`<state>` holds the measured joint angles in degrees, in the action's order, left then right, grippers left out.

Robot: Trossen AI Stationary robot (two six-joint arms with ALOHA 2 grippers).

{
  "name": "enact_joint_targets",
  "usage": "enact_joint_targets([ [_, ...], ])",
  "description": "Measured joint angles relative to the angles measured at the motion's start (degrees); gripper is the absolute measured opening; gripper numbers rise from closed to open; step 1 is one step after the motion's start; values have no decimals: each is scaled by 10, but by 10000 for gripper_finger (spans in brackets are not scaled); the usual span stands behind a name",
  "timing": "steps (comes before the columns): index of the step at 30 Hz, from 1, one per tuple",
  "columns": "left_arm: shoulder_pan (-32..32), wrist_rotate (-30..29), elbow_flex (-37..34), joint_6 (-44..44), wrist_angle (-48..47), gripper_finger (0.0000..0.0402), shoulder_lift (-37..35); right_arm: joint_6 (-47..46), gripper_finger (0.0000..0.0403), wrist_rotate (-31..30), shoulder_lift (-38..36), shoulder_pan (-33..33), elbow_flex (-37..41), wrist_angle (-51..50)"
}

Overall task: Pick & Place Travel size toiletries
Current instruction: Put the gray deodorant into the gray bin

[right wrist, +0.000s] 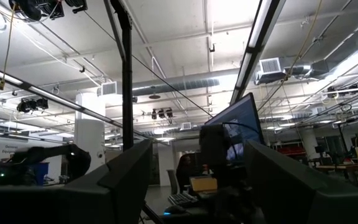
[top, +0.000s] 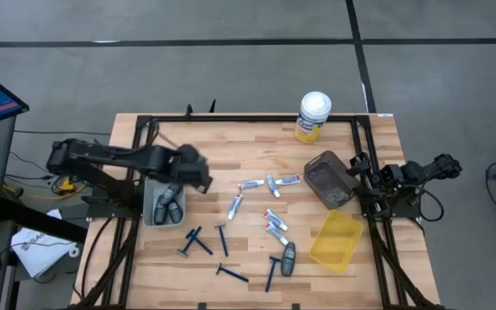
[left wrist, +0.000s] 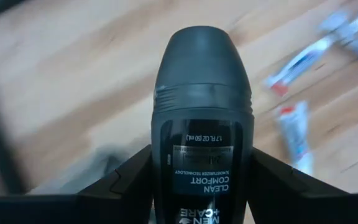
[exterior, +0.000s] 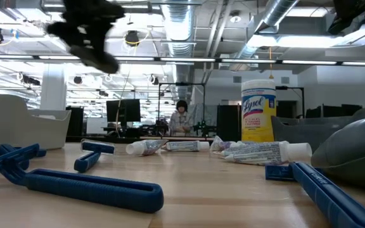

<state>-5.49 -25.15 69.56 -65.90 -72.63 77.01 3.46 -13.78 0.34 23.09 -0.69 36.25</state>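
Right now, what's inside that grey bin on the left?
The grey bin holds three dark deodorant sticks. The left hand, gripping another, covers its upper corner.

Deodorant [left wrist: 202, 118] base cut off below

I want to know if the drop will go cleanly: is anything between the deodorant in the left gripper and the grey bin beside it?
Nothing visible blocks it. The left gripper holds the dark deodorant in the air at the grey bin's edge. The bin already holds dark pieces, but part of its floor is bare. The right gripper waits at the far side.
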Motion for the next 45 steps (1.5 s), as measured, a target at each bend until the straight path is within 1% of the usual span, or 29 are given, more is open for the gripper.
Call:
enact_joint_targets([
  [4, -63, 9, 0, -98, -107, 192, -9, 0, 244, 0, 0, 0, 0, 0],
  [7, -95, 31, 0, -129, -144, 192, -8, 0, 244, 0, 0, 0, 0, 0],
  [11, -103, 73, -29, -153, -147, 192, -8, 0, 244, 0, 0, 0, 0, -1],
  [18, -101, 175, -136, -169, -144, 195, -8, 0, 244, 0, 0, 0, 0, -1],
  [22, -98, 213, -184, -172, -142, 201, -8, 0, 244, 0, 0, 0, 0, -1],
  [28, -89, 222, -209, -174, -136, 198, -8, 0, 244, 0, 0, 0, 0, -1],
  [37, -43, 202, -210, -171, -132, 252, -8, 0, 244, 0, 0, 0, 0, -1],
  [45, -15, 196, -207, -163, -129, 281, -8, 0, 244, 0, 0, 0, 0, 2],
])
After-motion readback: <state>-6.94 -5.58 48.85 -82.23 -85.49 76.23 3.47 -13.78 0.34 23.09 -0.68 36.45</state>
